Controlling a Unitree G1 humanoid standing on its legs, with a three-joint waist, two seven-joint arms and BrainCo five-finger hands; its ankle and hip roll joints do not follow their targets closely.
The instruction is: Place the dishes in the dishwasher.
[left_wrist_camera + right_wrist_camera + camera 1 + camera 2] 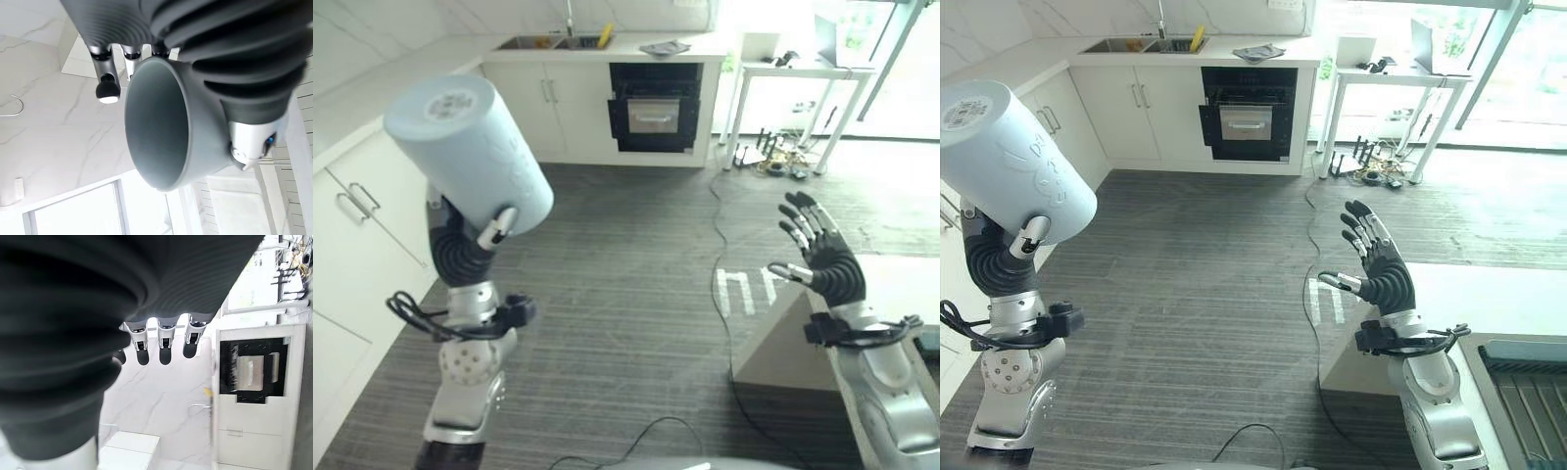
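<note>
My left hand (462, 250) is raised at the left and curled round a large pale blue cup (470, 152), held with its base tilted up toward the camera. In the left wrist view the cup's open mouth (156, 122) faces outward, with my fingers (108, 88) over its rim. My right hand (827, 259) is lifted at the right, palm turned inward, fingers straight and spread, holding nothing. The corner of a dishwasher rack (1523, 392) shows at the lower right beside a white counter (1489, 294).
White base cabinets (357, 225) run along the left. A black built-in oven (654, 108) and a sink (548, 42) stand at the far wall. A white table (803, 73) with cables under it is at the back right. Grey floor (626, 274) lies between.
</note>
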